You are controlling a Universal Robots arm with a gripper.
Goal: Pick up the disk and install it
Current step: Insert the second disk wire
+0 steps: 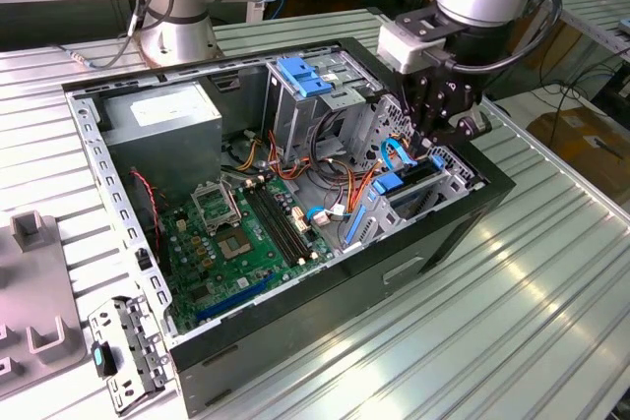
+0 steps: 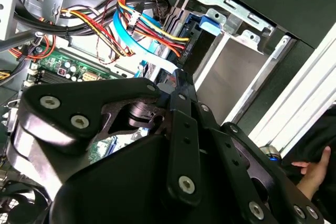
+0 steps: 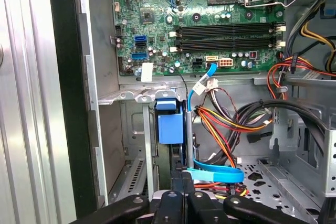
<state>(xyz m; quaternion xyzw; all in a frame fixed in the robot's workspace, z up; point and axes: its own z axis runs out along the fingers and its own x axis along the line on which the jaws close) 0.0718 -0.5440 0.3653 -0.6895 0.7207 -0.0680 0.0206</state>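
Observation:
The disk (image 1: 409, 184), dark with blue side rails, stands on edge in the drive bay at the open computer case's corner on the exterior view's right. In the first wrist view the disk's blue rail end (image 3: 170, 124) sits in the metal bay just ahead of my gripper (image 3: 181, 203). My gripper (image 1: 445, 140) hangs directly over the disk's upper edge, close to it or touching it; I cannot tell which. The second wrist view has the black gripper body (image 2: 176, 77) in front, with the bay and a blue rail (image 2: 207, 22) beyond it.
Orange, red and blue cables (image 1: 379, 159) crowd the space beside the bay. A metal cage with a blue tab (image 1: 300, 76), a grey power supply (image 1: 162, 120) and the green motherboard (image 1: 246, 233) fill the case. A second arm's base (image 1: 182, 7) stands behind. A person's hand (image 2: 315, 174) is nearby.

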